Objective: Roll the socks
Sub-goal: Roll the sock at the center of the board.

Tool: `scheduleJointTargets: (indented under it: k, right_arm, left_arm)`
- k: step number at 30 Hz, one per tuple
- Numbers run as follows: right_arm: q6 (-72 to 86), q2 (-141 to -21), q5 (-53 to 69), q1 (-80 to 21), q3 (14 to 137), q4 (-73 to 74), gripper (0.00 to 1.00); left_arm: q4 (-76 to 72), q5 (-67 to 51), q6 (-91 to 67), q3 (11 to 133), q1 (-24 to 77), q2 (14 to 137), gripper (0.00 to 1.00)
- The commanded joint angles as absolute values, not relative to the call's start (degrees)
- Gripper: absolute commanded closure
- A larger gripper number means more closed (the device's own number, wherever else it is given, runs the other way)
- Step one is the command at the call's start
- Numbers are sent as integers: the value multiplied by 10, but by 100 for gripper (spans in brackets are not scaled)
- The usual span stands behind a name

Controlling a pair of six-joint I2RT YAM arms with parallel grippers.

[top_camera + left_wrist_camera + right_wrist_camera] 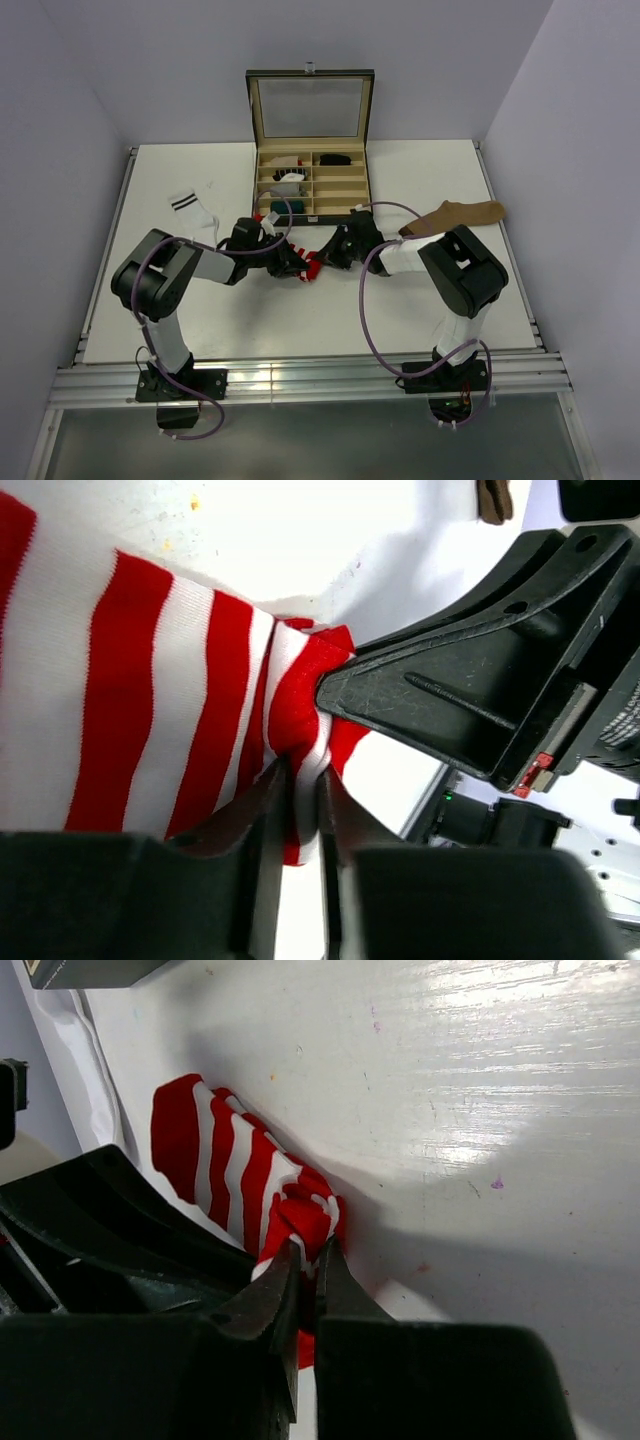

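Left gripper (300, 785) and right gripper (312, 1255) each pinch the red-and-white striped sock (215, 1155).

1. Top view: bright, even overhead light. The white surface (300, 320) is sharply focused, with only faint, soft shadows near its middle.
2. Right wrist view: strong glare toward the surface's upper right corner. The near jaws are dark and blurred.
3. Left wrist view: the upper edge is washed out and the foreground jaws are out of focus.
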State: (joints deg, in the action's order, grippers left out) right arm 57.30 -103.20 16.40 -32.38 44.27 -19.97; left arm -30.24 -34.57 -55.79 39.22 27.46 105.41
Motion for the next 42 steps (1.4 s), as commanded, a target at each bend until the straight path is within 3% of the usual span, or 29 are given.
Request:
scheduleJointTargets:
  k: [1, 6, 14, 22, 33, 42]
  right_arm:
    - [547, -1020, 142, -330, 461, -153, 100]
    - [529, -1010, 127, -331, 479, -102, 100]
    - [513, -1004, 105, -341, 512, -35, 100]
    - [512, -1005, 103, -347, 533, -4, 100]
    - [512, -1008, 115, -348, 539, -4, 100]
    - [512, -1016, 124, -349, 542, -4, 100]
  left_arm:
    - [-209, -290, -504, 387, 276, 1035, 76]
    - [-139, -240, -453, 409, 278, 967, 64]
    - [-61, -50, -336, 429, 345, 860, 41]
    - [-53, 212, -212, 450, 511, 835, 33]
    - [-39, 349, -156, 517, 612, 964, 34]
    - [-24, 369, -165, 530, 619, 1019, 48]
